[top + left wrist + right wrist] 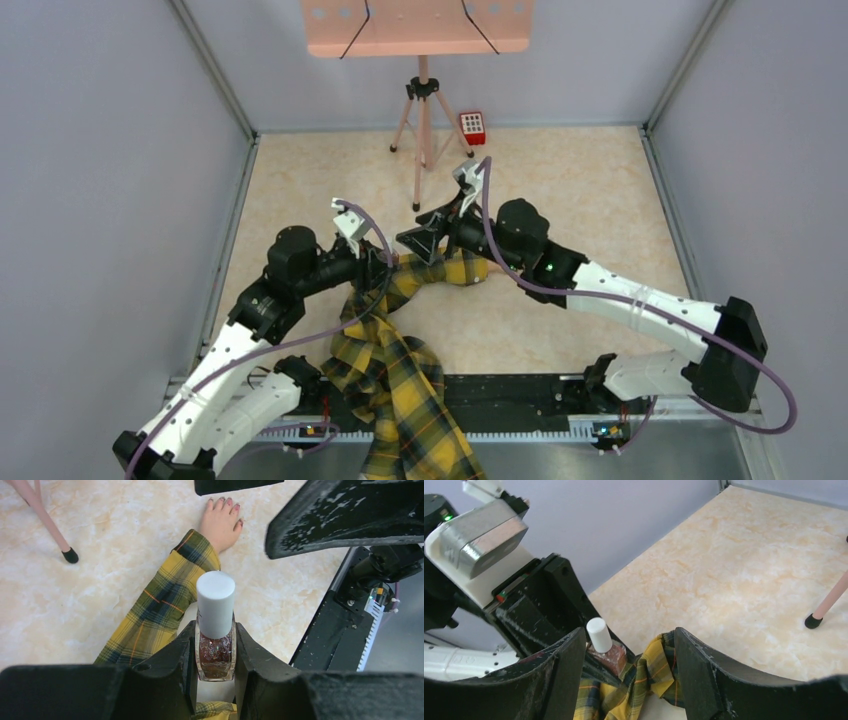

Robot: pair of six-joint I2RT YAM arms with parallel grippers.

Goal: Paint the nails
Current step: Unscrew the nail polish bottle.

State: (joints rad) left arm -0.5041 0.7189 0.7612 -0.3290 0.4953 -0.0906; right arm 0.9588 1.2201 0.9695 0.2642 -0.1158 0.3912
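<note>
My left gripper [215,636] is shut on a small glass nail polish bottle [215,655] of dark red glitter polish, its white cap [215,602] on and upright. Beyond it lies the pale mannequin hand [221,524], palm down, in a yellow-black plaid sleeve [160,605]; the nails [229,502] are dark red. My right gripper [624,672] is open high over the sleeve [659,670], and the bottle's cap [599,634] stands by its left finger [561,680], untouched. From above, both grippers [385,264] [424,240] meet over the sleeve [400,370].
A pink tripod [424,110] with a board stands at the back, one foot [70,555] near the sleeve. A small red keypad box [472,127] sits beside it. A black rail [520,395] runs along the near edge, and grey walls close in both sides.
</note>
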